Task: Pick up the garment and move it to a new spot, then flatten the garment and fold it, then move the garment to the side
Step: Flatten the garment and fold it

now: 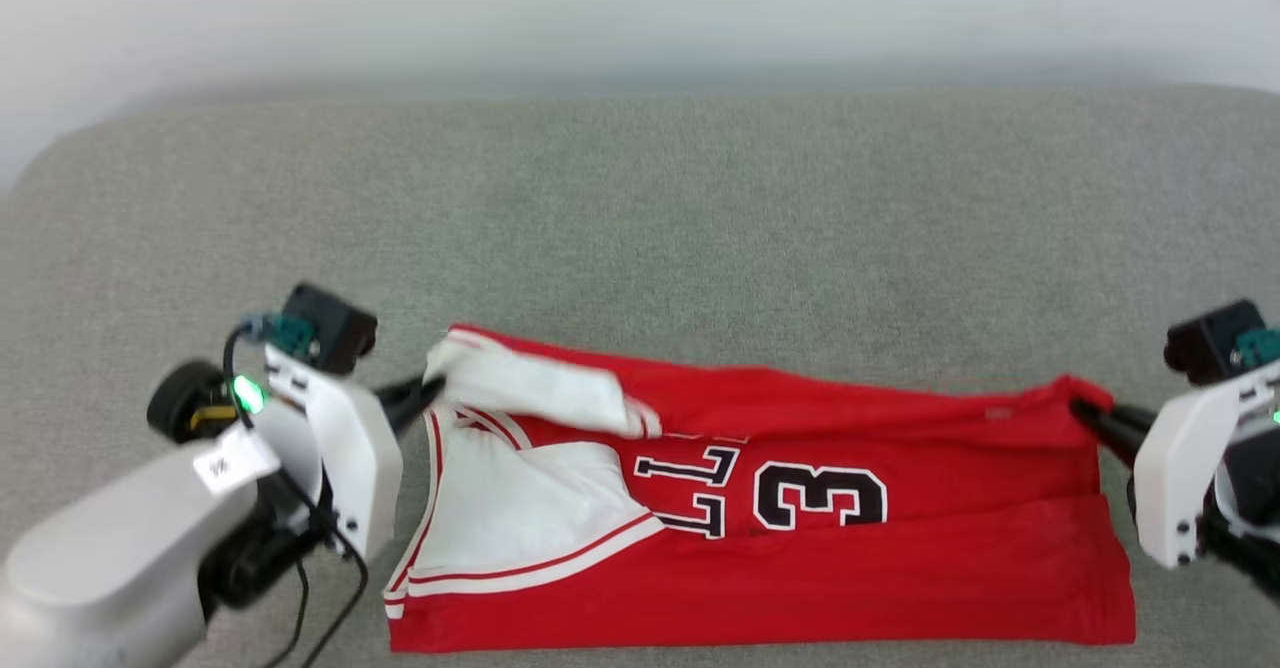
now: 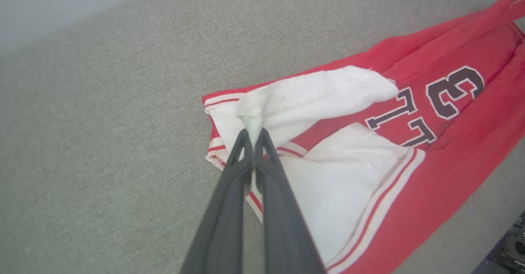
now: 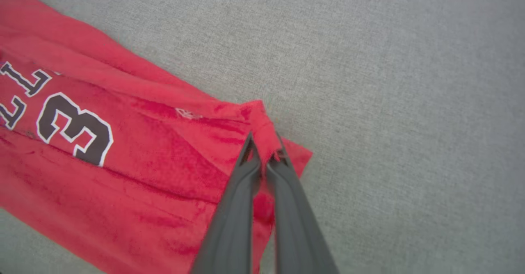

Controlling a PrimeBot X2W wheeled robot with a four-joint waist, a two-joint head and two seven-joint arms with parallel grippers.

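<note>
Pinched at both ends by left gripper [image 2: 254, 133] and right gripper [image 3: 264, 144].
Left fingers [image 2: 229, 192] are closed on a white sleeve fold, right fingers [image 3: 236, 208] on a red hem corner; between them the jersey [image 1: 900, 558] lies stretched, part-folded, on grey fabric [image 1: 700, 198], its 3 nearer the right.

A broad surface [image 1: 700, 208] covered in grey woven fabric is seen, its 2 far corners rounded. Behind its far edge a plain pale wall [image 1: 640, 8] is seen, softly and evenly lit.
</note>
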